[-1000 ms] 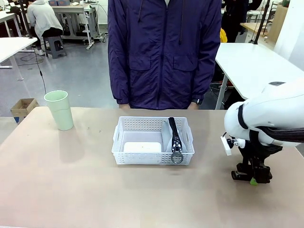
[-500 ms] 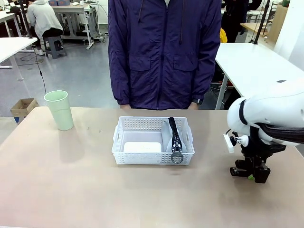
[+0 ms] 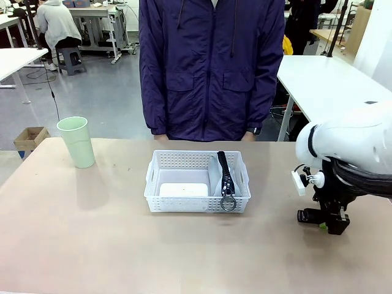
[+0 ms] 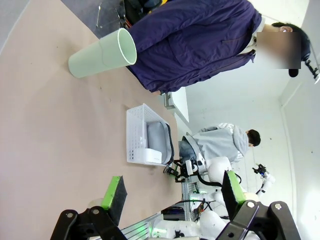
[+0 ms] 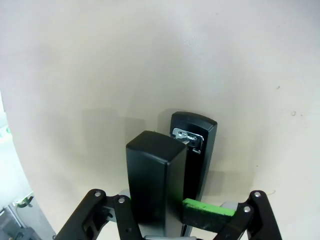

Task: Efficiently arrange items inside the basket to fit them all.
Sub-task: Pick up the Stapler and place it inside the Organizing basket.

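Stapler [image 5: 197, 150] sits clamped in right end effector [image 3: 326, 227]; left end effector [image 4: 172, 192] gapes apart.

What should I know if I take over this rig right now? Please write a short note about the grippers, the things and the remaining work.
Left gripper: open, holding nothing.
Right gripper: shut on the stapler, at the table's right side, outside the basket.
Done: the box lies in the basket's left part, and the pouch is in its right part.
To do: put the stapler into the basket, then the cup, which stands upright at the table's far left.
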You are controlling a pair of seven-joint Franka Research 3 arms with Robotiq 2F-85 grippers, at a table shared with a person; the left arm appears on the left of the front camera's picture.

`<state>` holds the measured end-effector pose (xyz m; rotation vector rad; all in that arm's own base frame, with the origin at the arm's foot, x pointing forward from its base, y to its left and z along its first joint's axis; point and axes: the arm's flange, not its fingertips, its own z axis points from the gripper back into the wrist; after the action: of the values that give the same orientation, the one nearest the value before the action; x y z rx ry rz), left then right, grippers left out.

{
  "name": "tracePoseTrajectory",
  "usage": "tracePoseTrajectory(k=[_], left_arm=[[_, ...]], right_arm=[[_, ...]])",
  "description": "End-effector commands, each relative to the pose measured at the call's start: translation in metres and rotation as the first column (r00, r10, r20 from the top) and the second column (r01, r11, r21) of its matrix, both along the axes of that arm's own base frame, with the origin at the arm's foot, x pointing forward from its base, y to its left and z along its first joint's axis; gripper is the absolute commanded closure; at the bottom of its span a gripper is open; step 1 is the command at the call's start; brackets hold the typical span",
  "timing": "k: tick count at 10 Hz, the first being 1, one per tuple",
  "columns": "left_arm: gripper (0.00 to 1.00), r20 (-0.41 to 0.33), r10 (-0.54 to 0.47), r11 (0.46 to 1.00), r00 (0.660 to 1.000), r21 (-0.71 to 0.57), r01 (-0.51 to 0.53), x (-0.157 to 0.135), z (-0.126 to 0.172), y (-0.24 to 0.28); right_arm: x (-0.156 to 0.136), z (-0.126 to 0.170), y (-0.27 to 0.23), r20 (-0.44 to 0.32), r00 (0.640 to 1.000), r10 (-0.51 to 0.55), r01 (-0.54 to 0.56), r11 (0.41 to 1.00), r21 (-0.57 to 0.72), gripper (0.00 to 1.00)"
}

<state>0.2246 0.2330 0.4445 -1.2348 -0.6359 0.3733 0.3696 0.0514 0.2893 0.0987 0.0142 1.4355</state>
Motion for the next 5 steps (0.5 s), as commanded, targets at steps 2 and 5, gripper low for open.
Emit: tracePoseTrajectory(k=[2,5], left_arm=[[0.0,0.027,-0.002,1.0,1.0,-0.005,0.002,0.0003,0.0016,0.0005],[0.0,0.027,-0.002,1.0,1.0,-0.005,0.002,0.0003,0.0016,0.0005]], right_arm=[[-0.0581,-0.0147,-0.0183,0.006,1.0,0.021,-0.021,0.998,0.056,1.0],[-0.0588,-0.0072,-0.023,-0.003,1.0,0.01,-0.01,0.996,0.084,1.0]])
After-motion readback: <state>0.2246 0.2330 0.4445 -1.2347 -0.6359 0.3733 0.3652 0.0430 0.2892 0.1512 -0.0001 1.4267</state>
